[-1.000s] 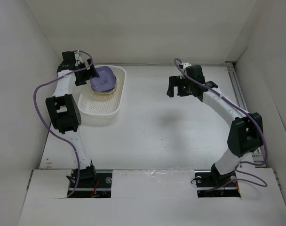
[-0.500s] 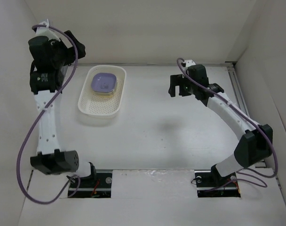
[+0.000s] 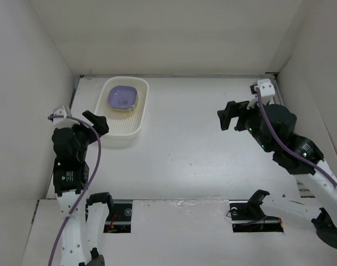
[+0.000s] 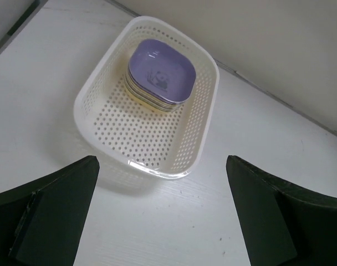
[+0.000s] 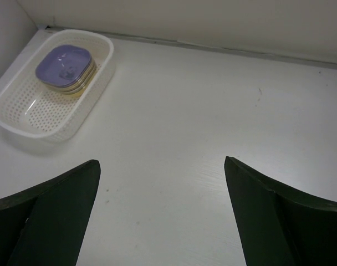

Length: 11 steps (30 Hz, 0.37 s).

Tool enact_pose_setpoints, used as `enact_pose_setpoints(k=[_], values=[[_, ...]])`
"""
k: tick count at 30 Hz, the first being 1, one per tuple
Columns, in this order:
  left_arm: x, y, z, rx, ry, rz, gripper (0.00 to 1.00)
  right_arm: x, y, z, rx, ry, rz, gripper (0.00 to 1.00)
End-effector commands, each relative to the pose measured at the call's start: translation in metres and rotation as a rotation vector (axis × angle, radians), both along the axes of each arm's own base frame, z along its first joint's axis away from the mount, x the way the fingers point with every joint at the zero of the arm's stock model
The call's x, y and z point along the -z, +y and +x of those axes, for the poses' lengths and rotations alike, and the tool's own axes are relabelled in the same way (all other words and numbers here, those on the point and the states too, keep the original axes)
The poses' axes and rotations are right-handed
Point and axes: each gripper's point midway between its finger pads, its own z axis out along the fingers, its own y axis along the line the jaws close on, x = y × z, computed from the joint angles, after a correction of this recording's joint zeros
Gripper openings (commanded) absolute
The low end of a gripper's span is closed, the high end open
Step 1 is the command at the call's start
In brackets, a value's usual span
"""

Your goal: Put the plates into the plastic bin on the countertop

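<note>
Plates (image 4: 159, 75) stacked in bin's (image 4: 96, 91) far end

Bin (image 3: 121, 126) sitting at far-left corner of countertop (image 3: 202, 149), wall (image 3: 46, 83) crowding its left; plates (image 3: 122, 98) filling its far end, near end lying open.

I work in a robot lab's test cell: a flat white desk (image 3: 202, 155) boxed in by plain white walls (image 3: 168, 39), my cabled left arm (image 3: 69, 166) and right arm (image 3: 279, 136) bolted at its near edge.
</note>
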Motion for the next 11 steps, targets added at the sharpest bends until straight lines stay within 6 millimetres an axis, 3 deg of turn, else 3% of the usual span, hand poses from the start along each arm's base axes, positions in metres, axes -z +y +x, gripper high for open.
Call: enact_pose_setpoints(k=[1,5,7,11], values=[[-0.006,0.001,-0.004,-0.026,-0.075,-0.028,0.99,0.021,-0.032,-0.016,0.091,0.038,-0.061,0.99],[-0.007,0.007,-0.010,-0.054,-0.068,-0.003,0.99,0.024,-0.056,-0.032,0.127,0.015,-0.050,0.99],[-0.009,0.000,-0.009,-0.015,-0.080,-0.009,0.99,0.023,-0.065,-0.037,0.146,0.006,-0.048,0.99],[-0.002,-0.005,-0.003,0.016,-0.055,-0.028,0.99,0.020,-0.071,-0.043,0.147,-0.008,-0.033,0.99]])
